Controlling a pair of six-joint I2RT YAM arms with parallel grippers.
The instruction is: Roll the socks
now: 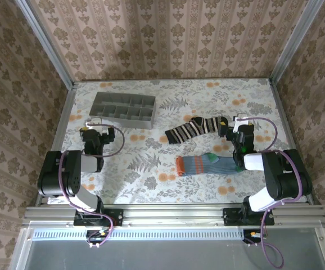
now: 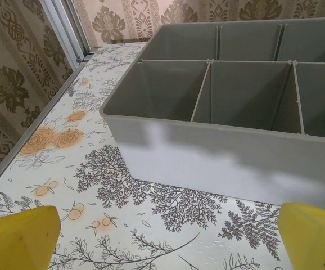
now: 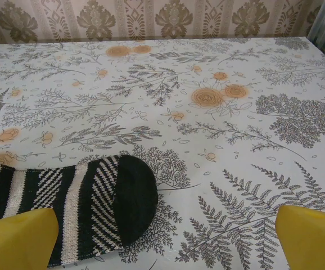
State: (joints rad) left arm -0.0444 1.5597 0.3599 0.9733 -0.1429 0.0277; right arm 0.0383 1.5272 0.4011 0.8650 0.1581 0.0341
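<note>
Grey tray [image 1: 117,120] sitting on floral table [image 1: 219,95]. Left gripper [image 2: 168,239] facing tray wall, jaws standing apart. Right of tray, black-and-cream sock [image 1: 196,129] lying flat, toe reaching right gripper [image 3: 162,239], jaws also apart; teal sock [image 1: 207,165] lying flat, nearer.

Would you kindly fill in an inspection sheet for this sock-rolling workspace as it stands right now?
Surface: floral table cover, flat, no spills seen.
Job's things: black-and-cream striped sock and teal-grey striped sock with orange cuff, both lying flat and unrolled, apart, on the right half.
Clutter: grey compartment tray at far left; compartments in view are empty.
Grippers: left gripper open, facing the tray; right gripper open by the striped sock's black toe, holding nothing.
Cables: purple cables loop along both arms, off the socks.
Surroundings: wallpapered walls, aluminium frame.
</note>
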